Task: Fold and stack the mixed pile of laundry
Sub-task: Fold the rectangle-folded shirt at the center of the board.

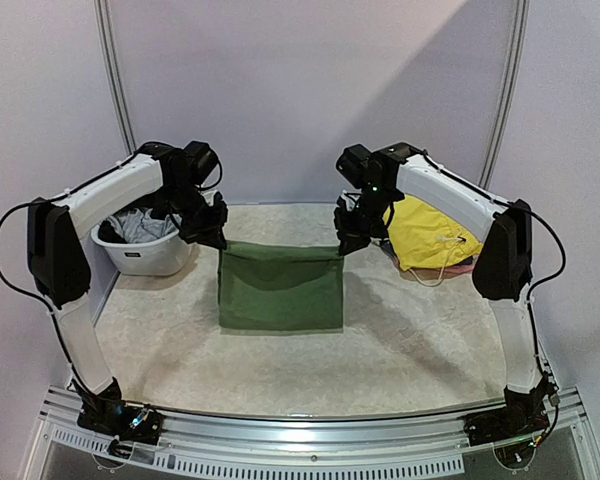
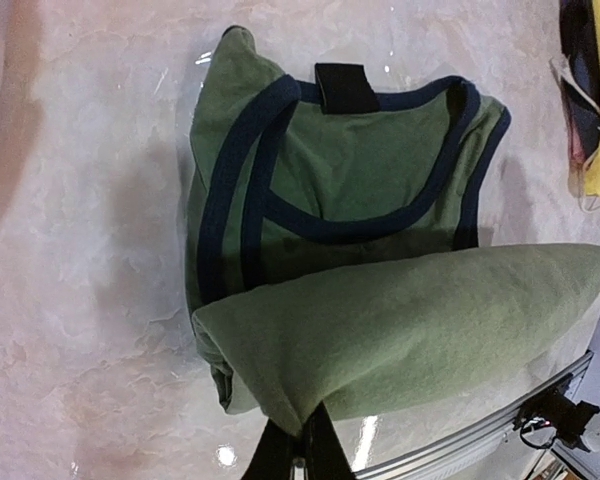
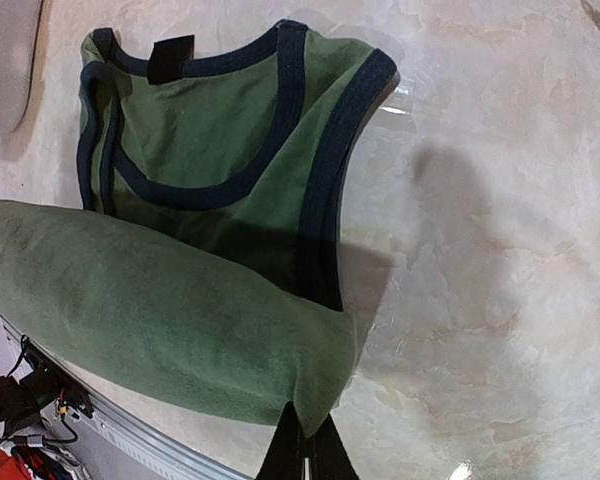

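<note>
Two grippers hold one olive-green garment (image 1: 280,285) near the middle of the table (image 1: 180,355). The left gripper (image 1: 208,228) is closed on the left end of a lifted fold of the cloth. The right gripper (image 1: 352,238) is closed on the right end of the same fold. Between them the upper edge of the cloth stretches almost straight, parallel to the far edge of the table.

In the left wrist view the closed fingers (image 2: 302,448) pinch the green fold from below, and the fold hangs above the rest of the garment. This lower part lies flat on the table and shows navy trim (image 2: 225,175) around the neck and arm openings, and a small black label (image 2: 345,87) at the neck. The right wrist view shows the same thing from the other side, with the fingers (image 3: 305,448) shut on the corner of the fold.

At the far left corner stands a white tub (image 1: 145,258) with grey pieces (image 1: 140,225) inside. Near the right edge, well apart from the green garment, lies a yellow garment (image 1: 425,232) with a white drawstring (image 1: 442,268).
</note>
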Action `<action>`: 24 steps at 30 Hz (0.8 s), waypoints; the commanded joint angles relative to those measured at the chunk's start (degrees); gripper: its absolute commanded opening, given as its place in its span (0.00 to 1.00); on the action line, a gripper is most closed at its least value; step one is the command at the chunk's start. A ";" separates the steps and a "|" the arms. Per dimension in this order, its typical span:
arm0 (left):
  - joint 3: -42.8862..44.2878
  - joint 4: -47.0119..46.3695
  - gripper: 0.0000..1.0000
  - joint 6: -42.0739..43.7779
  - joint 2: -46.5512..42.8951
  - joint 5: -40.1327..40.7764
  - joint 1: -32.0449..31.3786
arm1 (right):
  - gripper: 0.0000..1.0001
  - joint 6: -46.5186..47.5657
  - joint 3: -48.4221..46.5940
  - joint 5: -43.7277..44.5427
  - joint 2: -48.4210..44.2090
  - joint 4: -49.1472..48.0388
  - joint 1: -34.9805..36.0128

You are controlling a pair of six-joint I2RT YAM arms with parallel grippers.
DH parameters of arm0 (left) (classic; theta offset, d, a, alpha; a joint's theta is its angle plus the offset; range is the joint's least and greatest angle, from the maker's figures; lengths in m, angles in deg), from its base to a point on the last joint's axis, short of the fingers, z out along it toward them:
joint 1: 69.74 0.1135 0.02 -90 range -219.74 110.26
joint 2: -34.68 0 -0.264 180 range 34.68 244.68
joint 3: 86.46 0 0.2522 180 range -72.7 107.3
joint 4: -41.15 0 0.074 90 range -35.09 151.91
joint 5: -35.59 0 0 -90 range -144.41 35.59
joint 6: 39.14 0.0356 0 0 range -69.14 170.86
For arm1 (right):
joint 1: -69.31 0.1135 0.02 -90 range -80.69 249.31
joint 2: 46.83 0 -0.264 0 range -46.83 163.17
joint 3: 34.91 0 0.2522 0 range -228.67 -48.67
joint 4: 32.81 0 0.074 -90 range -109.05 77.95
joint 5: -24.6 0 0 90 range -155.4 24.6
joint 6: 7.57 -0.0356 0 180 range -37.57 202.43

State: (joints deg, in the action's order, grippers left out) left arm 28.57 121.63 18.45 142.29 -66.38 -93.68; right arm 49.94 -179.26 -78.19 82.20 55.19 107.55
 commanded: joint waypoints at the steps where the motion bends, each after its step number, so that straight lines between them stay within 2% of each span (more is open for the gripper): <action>1: 3.32 -1.82 0.00 1.48 3.44 -1.04 1.41 | 0.00 -0.41 -1.51 -1.66 2.04 -3.56 -1.51; 10: 8.06 -2.82 0.00 2.60 9.54 -2.25 2.72 | 0.00 0.04 -1.69 -3.26 4.43 -9.40 -3.06; 24: 9.48 -5.99 0.00 3.31 15.02 -3.72 4.56 | 0.00 0.37 -1.75 -4.94 8.53 -14.87 -4.64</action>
State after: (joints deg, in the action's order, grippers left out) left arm 36.09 117.43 20.86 155.47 -69.15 -90.32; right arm 49.81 -179.57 -82.59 88.65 43.05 103.77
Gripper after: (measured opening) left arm 0.035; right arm 0.007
